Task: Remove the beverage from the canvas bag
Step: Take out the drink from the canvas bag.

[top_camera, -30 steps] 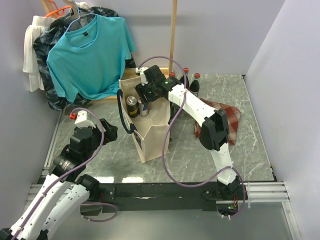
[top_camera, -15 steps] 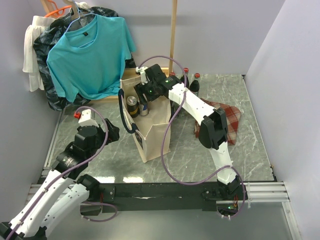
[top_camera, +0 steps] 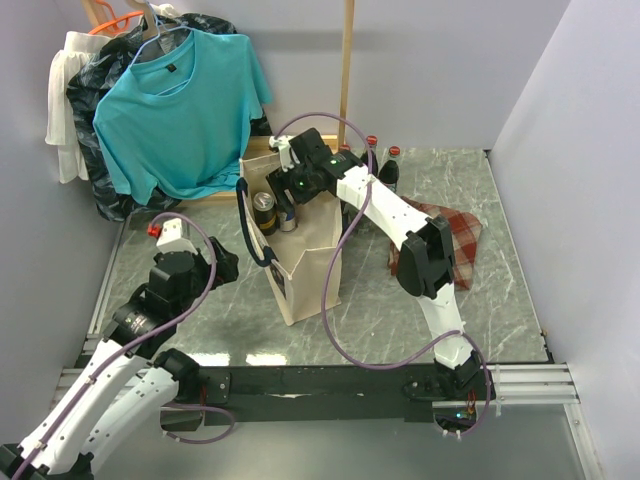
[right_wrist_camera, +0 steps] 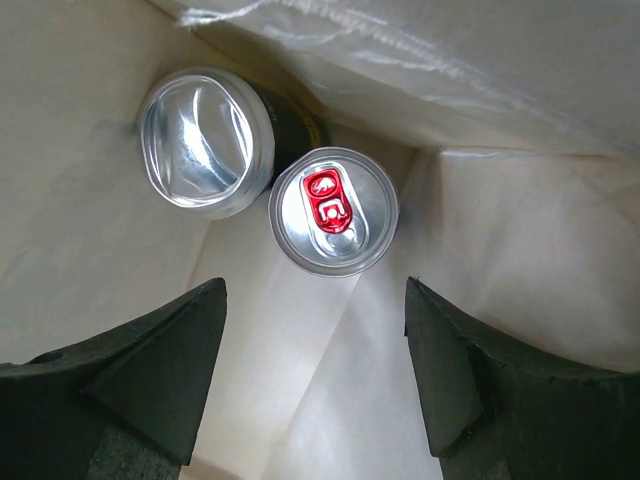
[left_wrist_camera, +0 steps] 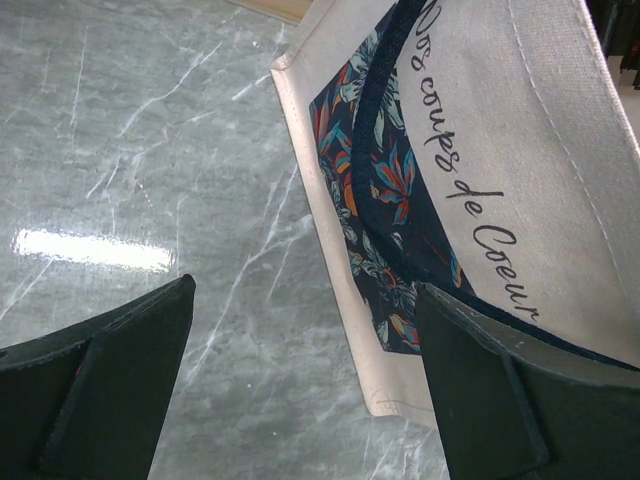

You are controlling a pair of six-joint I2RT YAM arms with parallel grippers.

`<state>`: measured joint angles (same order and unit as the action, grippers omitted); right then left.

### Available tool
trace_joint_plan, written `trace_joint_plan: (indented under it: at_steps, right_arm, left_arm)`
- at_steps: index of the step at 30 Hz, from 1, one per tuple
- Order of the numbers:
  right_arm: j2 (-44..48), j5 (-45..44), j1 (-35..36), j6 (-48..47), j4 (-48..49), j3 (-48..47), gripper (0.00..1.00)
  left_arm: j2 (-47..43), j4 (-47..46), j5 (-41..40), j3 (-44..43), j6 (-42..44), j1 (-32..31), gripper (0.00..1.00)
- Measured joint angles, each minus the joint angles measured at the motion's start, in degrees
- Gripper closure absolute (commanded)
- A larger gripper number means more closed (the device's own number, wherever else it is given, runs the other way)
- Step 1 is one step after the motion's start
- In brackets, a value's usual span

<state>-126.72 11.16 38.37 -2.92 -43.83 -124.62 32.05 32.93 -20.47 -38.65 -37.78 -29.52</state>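
1. R gripper [right_wrist_camera: 312, 335] hangs over the mouth of the canvas bag [top_camera: 305, 272], fingers wide, holding nothing. L gripper [left_wrist_camera: 305, 345], fingers also wide and empty, sits high over the bench [left_wrist_camera: 120, 150] beside the bag's printed face.
2. Best approach, prob.: centre on the red-tab can [right_wrist_camera: 333, 210], descend straight, and keep fingers off the bag walls & the neighbouring can [right_wrist_camera: 207, 142] just beside it.
3. Red-tab can: slim, silver top, upright, unopened, deep in the bag near a corner. It looks rigid & smooth, so it likely slips if gripped at the rim.
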Motion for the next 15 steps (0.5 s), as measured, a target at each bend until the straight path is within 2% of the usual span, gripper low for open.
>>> trace_joint_plan:
  at_steps: [15]
  right_arm:
    - [-1.1, 2.1, 0.3, -1.0, -0.2, 0.0, 0.20]
  left_arm:
    - [0.4, 0.8, -0.1, 0.0, 0.0, -0.2, 0.04]
